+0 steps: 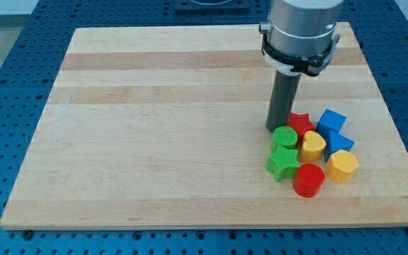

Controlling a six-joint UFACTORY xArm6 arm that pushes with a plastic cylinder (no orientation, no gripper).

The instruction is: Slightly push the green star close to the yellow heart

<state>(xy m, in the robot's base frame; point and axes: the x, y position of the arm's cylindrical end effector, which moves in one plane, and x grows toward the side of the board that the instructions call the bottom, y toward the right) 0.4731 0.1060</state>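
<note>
One green star (283, 163) lies flat beside the yellow heart (312, 145); my tip (273, 129) behind it, no pincer.

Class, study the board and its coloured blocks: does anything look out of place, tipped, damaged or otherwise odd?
Nothing stands out. The blocks sit bunched at the board's lower right, none visibly damaged. The green star already lies beside the yellow heart. My tip rests just behind the green cylinder.
</note>
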